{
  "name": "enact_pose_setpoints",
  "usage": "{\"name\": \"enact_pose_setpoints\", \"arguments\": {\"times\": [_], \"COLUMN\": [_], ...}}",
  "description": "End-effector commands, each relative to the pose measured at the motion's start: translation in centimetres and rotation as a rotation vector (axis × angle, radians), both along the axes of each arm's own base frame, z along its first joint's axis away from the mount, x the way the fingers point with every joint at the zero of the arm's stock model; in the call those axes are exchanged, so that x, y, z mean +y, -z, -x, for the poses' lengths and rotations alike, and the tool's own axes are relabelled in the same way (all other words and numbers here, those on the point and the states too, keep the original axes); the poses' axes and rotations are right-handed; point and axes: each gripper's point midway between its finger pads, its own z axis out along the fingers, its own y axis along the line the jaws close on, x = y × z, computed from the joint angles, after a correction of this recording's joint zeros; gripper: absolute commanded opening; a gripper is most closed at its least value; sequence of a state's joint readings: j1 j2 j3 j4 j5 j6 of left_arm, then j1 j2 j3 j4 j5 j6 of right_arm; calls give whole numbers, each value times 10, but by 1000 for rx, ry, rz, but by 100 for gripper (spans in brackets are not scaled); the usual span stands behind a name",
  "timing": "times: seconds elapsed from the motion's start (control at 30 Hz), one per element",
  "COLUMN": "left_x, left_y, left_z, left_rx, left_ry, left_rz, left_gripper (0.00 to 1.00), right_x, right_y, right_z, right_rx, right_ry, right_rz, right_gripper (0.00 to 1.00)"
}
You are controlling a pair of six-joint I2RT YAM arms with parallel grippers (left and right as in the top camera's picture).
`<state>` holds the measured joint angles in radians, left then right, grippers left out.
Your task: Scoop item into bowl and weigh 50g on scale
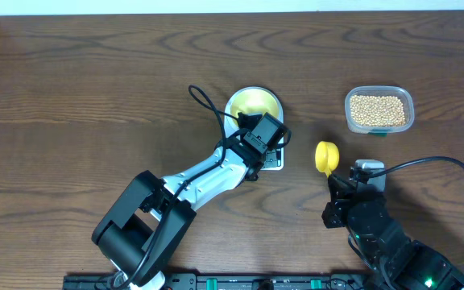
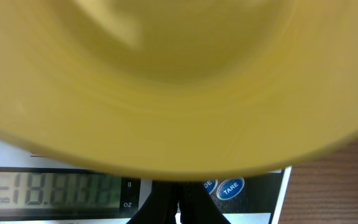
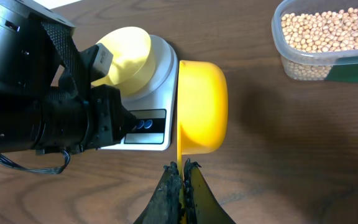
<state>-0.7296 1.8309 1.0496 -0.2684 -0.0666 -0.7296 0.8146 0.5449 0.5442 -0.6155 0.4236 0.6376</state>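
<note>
The pale yellow bowl [image 1: 253, 102] sits on the round platform of the white scale [image 3: 168, 74]. The left gripper [image 2: 180, 208] hangs over the front of the scale near its buttons, its jaws together. The right gripper [image 3: 182, 171] has its jaws clamped on the thin handle of the yellow measuring spoon [image 3: 202, 106], just beside the scale. The beans [image 3: 328, 28] lie in a clear tub [image 3: 309, 67], apart on the counter [image 1: 71, 80].

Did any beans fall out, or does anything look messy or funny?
No spills. The beans all sit inside the clear tub, and the bowl rests on the scale, empty. Only the scale's display looks odd: its digits are blurry and hard to read.
</note>
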Motion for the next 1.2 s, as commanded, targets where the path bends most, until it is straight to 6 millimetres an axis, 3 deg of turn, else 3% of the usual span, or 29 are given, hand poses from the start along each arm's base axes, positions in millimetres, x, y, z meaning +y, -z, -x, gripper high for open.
{"name": "enact_pose_setpoints", "arguments": {"times": [0.0, 0.1, 0.23, 0.5, 0.6, 0.67, 0.77, 0.9, 1.17], "left_x": [9, 5, 6, 18, 20, 32, 63, 121, 259], "left_y": [20, 13, -12, -76, -104, -124, -152, -179, -192], "left_z": [4, 6, 9, 22, 23, 18, 6, -16, -62], "left_rx": [40, 43, 20, -43, -121, -203, -307, -400, -467], "left_ry": [-15, 2, 23, 32, 111, 100, 3, -180, -592], "left_rz": [-45, -20, -3, 45, 48, 13, -42, -95, -146], "left_gripper": [7, 7, 7, 7, 7, 8, 8, 9, 14], "right_x": [-4, -4, -4, -4, -4, -4, -6, -6, -6], "right_y": [-8, -8, -8, -8, -7, -6, -4, -4, 5], "right_z": [-3, -3, -3, -3, -2, -2, -1, -1, -1], "right_rx": [-24, -24, -24, -24, -21, -16, -9, -9, 18], "right_ry": [15, 15, 15, 15, 13, 12, 12, 13, 14], "right_rz": [13, 13, 13, 13, 14, 18, 27, 28, 58], "right_gripper": [1, 1, 1, 1, 1, 1, 1, 1, 1]}}
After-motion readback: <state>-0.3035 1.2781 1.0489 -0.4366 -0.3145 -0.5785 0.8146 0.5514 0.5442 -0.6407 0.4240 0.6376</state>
